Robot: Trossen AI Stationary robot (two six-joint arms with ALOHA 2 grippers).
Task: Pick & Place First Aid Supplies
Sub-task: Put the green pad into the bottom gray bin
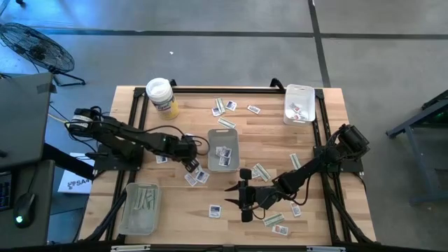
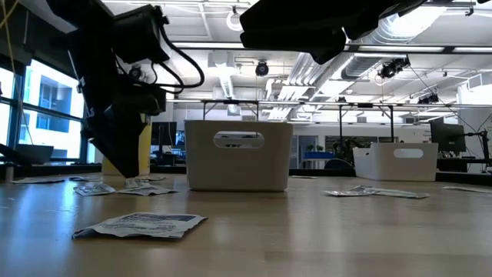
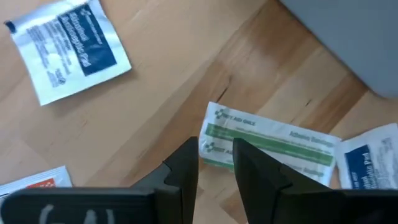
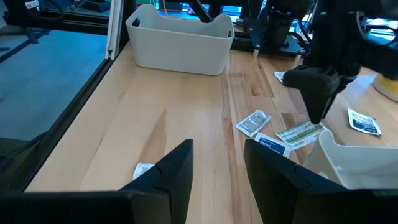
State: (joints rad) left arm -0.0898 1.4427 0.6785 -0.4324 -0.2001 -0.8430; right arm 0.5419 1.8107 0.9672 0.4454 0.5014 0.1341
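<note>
Left tool (image 3: 214,163) part-open over green-striped strip packet (image 3: 267,144), gripping nothing, right tool (image 4: 217,165) open

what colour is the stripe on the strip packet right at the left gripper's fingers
Green, on a white strip packet with green print; the left wrist view shows it best.

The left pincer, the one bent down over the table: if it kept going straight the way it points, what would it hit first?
Most likely the green-striped bandage strip: the left pincer hangs right over its end, fingers apart astride it. How far above it hangs is hard to judge.
</note>
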